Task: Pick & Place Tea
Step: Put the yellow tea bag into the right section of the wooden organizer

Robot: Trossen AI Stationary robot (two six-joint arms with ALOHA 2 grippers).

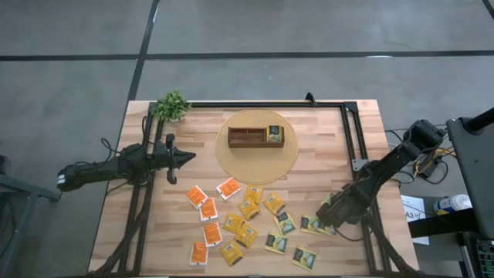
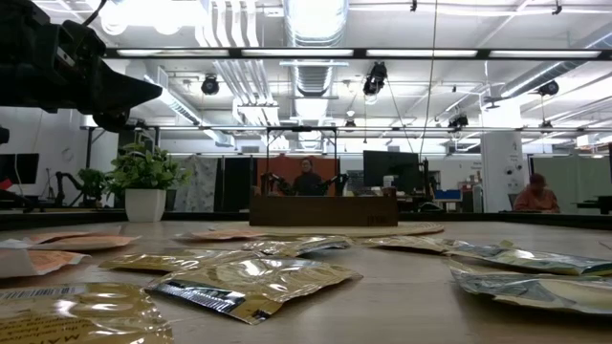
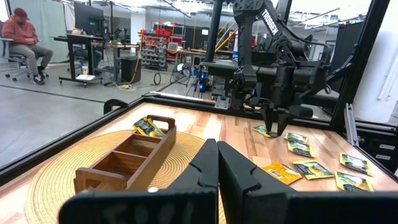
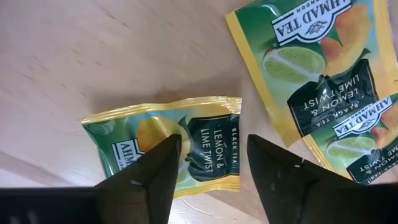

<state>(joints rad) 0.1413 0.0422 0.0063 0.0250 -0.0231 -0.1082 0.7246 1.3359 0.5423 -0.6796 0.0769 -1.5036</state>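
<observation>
A brown wooden box (image 1: 255,137) with three compartments stands on a round woven mat (image 1: 231,158) at the far middle of the table (image 1: 324,147). One green sachet (image 1: 274,133) already lies in the box's right-hand compartment. A small potted plant (image 1: 171,106) sits at the table's far left corner, and a black frame rail (image 1: 349,131) runs along the right side, close to the right arm.

The tea sachets (image 1: 247,224) lie scattered flat over the near half of the table: orange-and-white ones to the left, yellow ones in the middle, green ones to the right, several overlapping.

The right gripper (image 1: 328,218) is down among the green ones near the right edge. Its fingers (image 4: 155,171) stand apart, straddling a green lemon-and-lime sachet (image 4: 186,149) that lies on the wood directly beneath them, not yet pinched. Two more green sachets (image 4: 323,81) lie just beside it, overlapping each other.

The left gripper (image 1: 187,157) waits over the table's left side, fingers clenched together on nothing.
</observation>
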